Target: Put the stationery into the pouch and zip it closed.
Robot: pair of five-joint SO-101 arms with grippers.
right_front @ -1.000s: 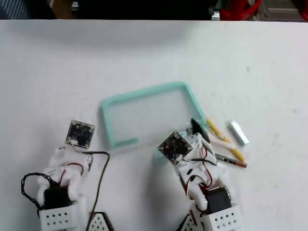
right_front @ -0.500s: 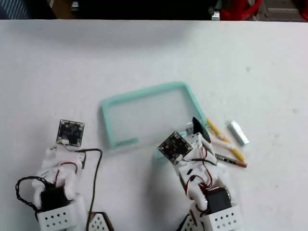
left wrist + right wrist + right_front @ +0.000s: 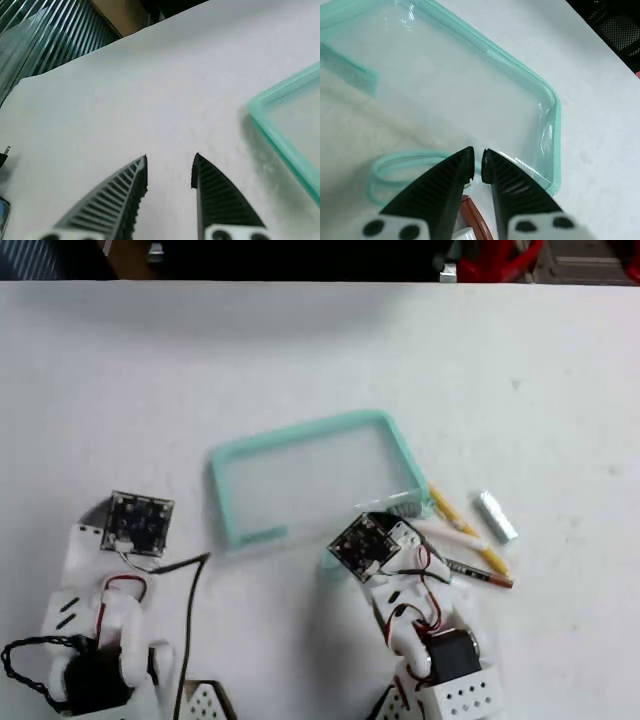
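Observation:
The clear pouch (image 3: 300,480) with a teal zip border lies flat mid-table; its corner (image 3: 282,132) appears in the left wrist view. My right gripper (image 3: 477,159) is shut at the pouch's near right edge (image 3: 530,170), beside its teal loop (image 3: 395,167), and seems to pinch that edge. Right of the pouch lie yellow pens (image 3: 455,515), a silver stick (image 3: 496,515) and a dark pen with a red end (image 3: 482,574). My left gripper (image 3: 170,172) hovers open above bare table, left of the pouch, holding nothing.
The left arm (image 3: 110,590) sits near the table's front left corner, with its cable (image 3: 190,590) trailing beside it. The right arm's base (image 3: 445,660) stands at the front edge. A dark strip and room clutter lie beyond the table's far edge (image 3: 320,282).
The left arm has drawn back and to the left, away from the pouch. The right gripper, open a second ago, has shut at the pouch's edge.

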